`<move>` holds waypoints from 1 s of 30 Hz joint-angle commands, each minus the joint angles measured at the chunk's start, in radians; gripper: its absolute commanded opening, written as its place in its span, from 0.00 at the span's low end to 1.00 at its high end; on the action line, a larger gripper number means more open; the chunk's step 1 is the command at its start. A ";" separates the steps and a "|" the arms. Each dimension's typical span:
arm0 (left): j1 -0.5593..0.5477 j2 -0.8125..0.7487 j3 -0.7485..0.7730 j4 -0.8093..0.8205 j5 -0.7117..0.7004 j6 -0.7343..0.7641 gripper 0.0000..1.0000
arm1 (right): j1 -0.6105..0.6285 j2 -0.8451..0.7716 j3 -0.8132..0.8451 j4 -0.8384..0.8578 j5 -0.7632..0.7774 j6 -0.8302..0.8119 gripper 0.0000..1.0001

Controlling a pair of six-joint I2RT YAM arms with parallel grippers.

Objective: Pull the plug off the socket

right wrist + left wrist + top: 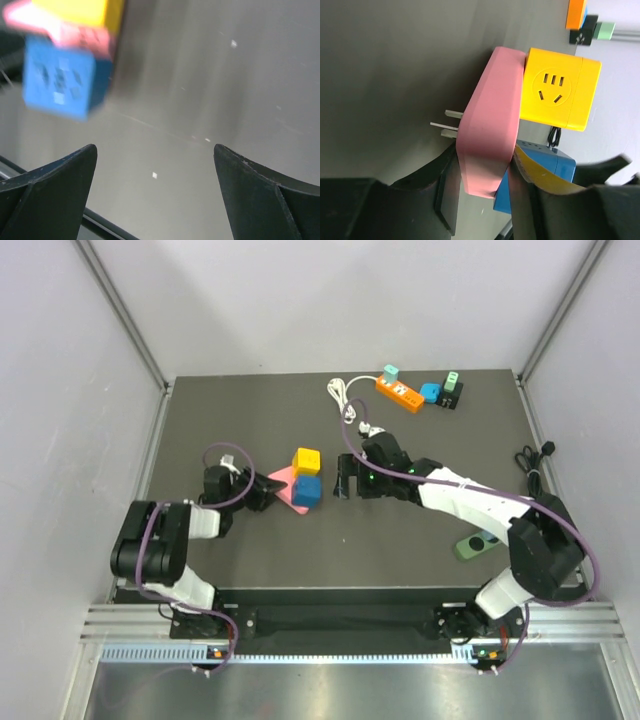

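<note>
Pink plug (487, 130) clamped in left gripper (482, 176), yellow socket (555, 92) against it, right gripper (155, 160) spread wide

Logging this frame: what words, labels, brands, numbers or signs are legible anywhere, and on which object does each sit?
No text can be read in any view.
yellow socket cube: only slot holes on its face, no print.
pink adapter: plain, no marking shows.
blue socket cube: small marks, too blurred to read.
orange power strip: any label is too small to read.
black adapter: a small white mark, too small to read.
</note>
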 commanded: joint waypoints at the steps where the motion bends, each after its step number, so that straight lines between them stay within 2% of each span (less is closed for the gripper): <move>1: -0.014 -0.106 -0.112 -0.071 0.000 0.028 0.00 | 0.031 0.045 0.099 0.032 0.031 0.073 1.00; 5: -0.032 -0.220 -0.183 -0.110 -0.017 0.031 0.00 | 0.043 0.093 0.149 0.005 0.022 0.125 1.00; 9: -0.063 -0.341 -0.246 -0.175 -0.061 0.036 0.00 | 0.084 0.105 0.179 -0.032 0.118 0.125 1.00; 16: -0.109 -0.494 -0.356 -0.205 -0.087 0.008 0.00 | 0.152 0.116 0.176 -0.028 0.181 0.162 1.00; 24: -0.109 -0.556 -0.410 -0.226 -0.081 0.025 0.00 | 0.198 0.148 0.127 0.175 0.046 0.167 1.00; 30: -0.112 -0.565 -0.430 -0.219 -0.080 0.021 0.00 | 0.209 0.238 0.193 0.178 0.034 0.162 1.00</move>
